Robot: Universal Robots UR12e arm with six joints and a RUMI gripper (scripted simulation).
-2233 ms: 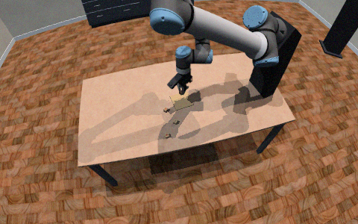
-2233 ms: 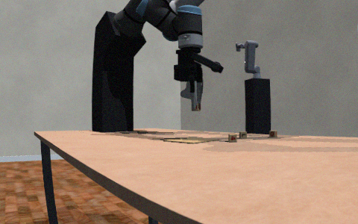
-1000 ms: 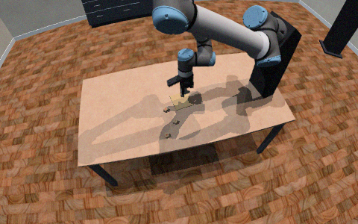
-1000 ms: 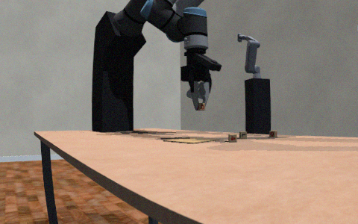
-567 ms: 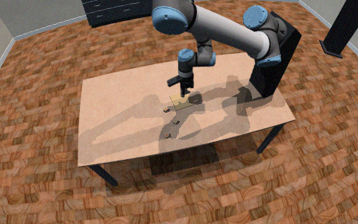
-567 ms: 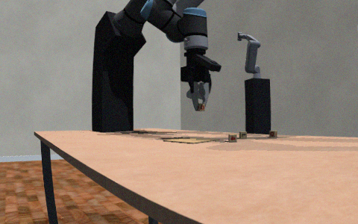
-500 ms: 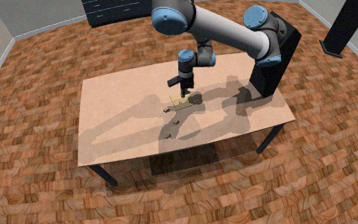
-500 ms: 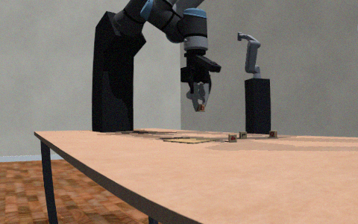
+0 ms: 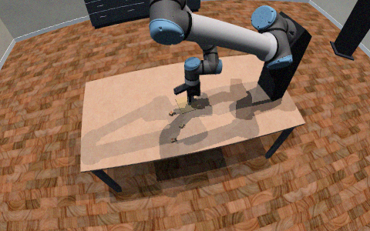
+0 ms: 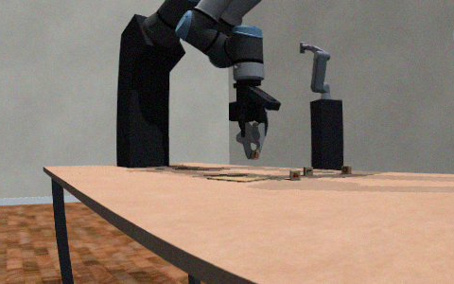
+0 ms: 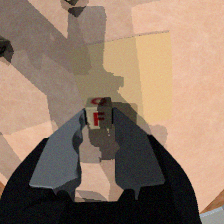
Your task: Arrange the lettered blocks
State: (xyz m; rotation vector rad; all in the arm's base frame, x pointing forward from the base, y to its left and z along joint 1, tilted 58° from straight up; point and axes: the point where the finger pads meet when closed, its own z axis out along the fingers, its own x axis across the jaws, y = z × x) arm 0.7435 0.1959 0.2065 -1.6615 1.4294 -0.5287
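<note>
My gripper (image 11: 99, 109) is shut on a small block with a red F on top (image 11: 98, 116) and holds it in the air above the yellow mat (image 11: 122, 75). In the exterior view the gripper (image 10: 253, 150) hangs a little above the mat (image 10: 237, 178) with the F block (image 10: 254, 153) at its fingertips. In the top view the gripper (image 9: 190, 99) is over the mat (image 9: 183, 105). Three other blocks lie on the table off the mat: one (image 9: 171, 113) just beside it, one (image 9: 181, 125) further out, one (image 9: 173, 140) furthest. They also show in the exterior view, the first (image 10: 295, 174), second (image 10: 308, 170) and third (image 10: 346, 168).
The robot's black base (image 9: 284, 63) stands at the table's far right edge. A dark cabinet (image 9: 119, 11) is behind the table. A second black pedestal with a grey arm (image 10: 326, 133) stands beyond the table.
</note>
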